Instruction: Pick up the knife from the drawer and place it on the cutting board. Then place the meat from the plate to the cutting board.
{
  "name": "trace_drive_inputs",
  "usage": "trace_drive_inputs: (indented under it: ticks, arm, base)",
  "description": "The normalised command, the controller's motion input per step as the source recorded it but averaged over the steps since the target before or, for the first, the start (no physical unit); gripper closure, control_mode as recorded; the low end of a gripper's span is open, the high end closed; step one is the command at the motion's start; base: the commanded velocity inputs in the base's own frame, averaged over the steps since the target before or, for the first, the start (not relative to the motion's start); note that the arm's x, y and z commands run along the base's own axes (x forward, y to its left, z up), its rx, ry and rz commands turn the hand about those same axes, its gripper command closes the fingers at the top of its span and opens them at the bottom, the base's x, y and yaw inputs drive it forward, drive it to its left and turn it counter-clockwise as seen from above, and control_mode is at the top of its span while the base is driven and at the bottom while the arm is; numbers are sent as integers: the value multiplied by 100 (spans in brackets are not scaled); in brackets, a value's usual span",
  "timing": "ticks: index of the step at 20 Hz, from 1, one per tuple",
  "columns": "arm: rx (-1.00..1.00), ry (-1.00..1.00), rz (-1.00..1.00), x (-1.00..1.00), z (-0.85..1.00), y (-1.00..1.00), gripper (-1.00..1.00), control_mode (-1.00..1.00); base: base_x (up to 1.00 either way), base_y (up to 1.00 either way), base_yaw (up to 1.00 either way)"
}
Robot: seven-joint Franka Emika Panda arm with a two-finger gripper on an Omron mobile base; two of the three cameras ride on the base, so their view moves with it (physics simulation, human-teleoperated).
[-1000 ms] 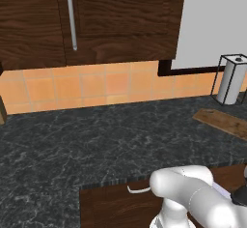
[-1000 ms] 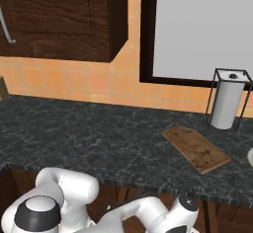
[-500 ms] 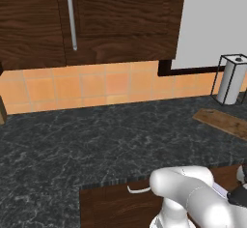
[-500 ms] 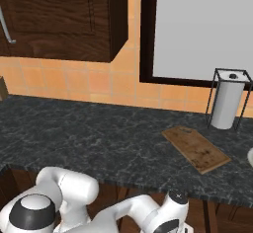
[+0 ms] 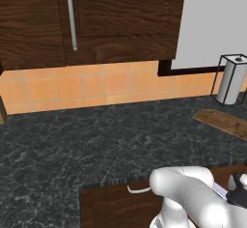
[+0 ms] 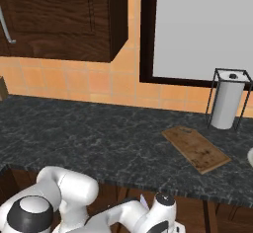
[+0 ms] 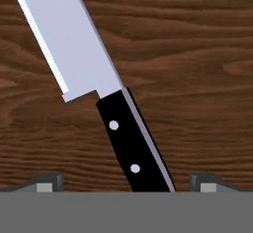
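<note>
Two dark fingertips [image 7: 48,181] poke up at the bottom corners of the hand view, set wide apart, and between them lies the knife [image 7: 94,84] on the brown wood grain of the drawer floor [image 7: 197,69]. The gripper [image 7: 126,185] stands spread open with nothing clamped in it; the knife's black handle runs down between the tips, closer to the middle than to either one, and neither tip touches it. The broad silver blade slants away toward the upper left of that view, the handle with its two pale rivets toward the bottom.

From behind, the white arm [image 5: 193,203] bends down low in front of the dark speckled counter [image 5: 96,145], its hand sunk below the counter edge. A sliver of the blade shows just past the arm's elbow.

On the counter, off to the right, the cutting board [image 6: 196,148] lies flat and bare, at an angle to the wall. Just behind it stands a paper towel roll [image 6: 227,103] in a wire holder, against the orange tile backsplash [image 5: 96,87]. Dark wooden cabinets [image 5: 96,19] hang above.
</note>
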Motion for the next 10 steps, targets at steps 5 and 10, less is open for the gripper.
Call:
trace_drive_inputs:
  ticks: [5, 10]
  arm:
    - [0, 0, 1, 15, 0, 0, -100, -100]
    - [0, 0, 0, 0, -27, 0, -100, -100]
  base:
    - [0, 0, 0]
    - [0, 0, 0]
